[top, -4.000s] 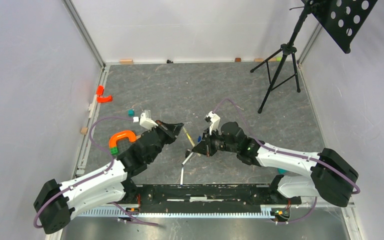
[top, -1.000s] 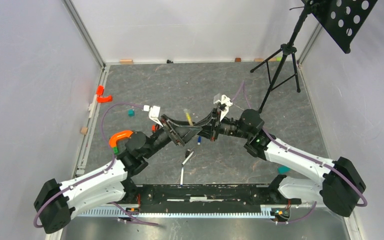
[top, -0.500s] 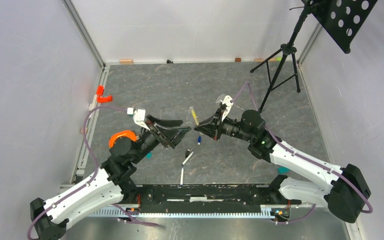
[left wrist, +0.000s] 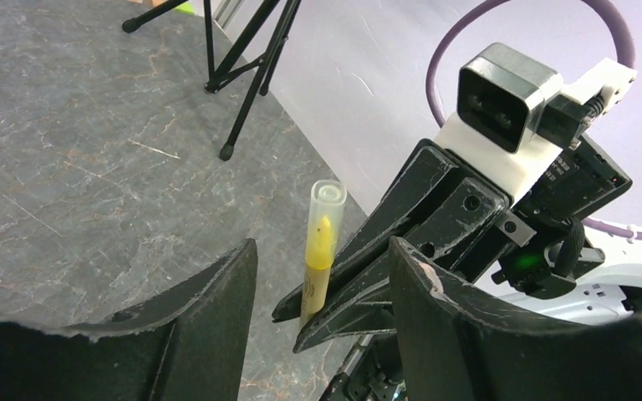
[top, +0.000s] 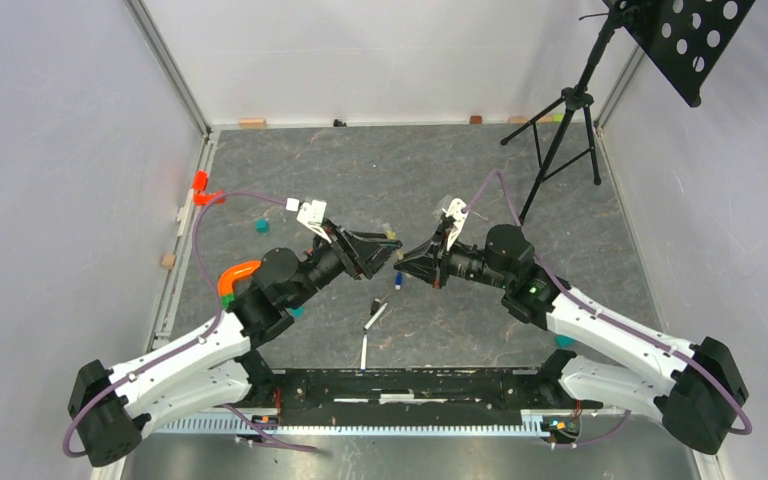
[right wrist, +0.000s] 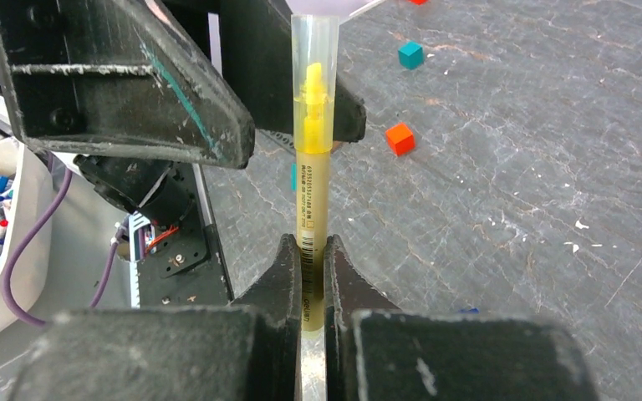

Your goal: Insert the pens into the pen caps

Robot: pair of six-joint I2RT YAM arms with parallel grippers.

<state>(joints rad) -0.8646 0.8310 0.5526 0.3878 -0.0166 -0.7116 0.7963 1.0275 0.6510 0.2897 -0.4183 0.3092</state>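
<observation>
So, both arms meet tip to tip over the middle of the table. The right gripper is clamped tight on the yellow pen, pinching it low on the barrel, right where the printed label is. The pen sticks straight out past the fingertips, and there's a clear cap sitting over the yellow nib, fully on as far as I can see.

The left gripper has its jaws apart w/ the pen's capped end sitting in the gap between them. From the left wrist cam there's daylight on both sides of the pen, so its fingers aren't touching it, just straddling it.

Rest of the task stuff is down on the table, closer to the arm bases: two white pens lying flat, one a bit nearer the bases than the other, and the blue cap just beside the upper one, approx under the gripper tips. There's a black cap right beside the upper pen too.

Also around: a teal cube and a red cube on the left side, apart from each other, plus a black tripod at the far right.
</observation>
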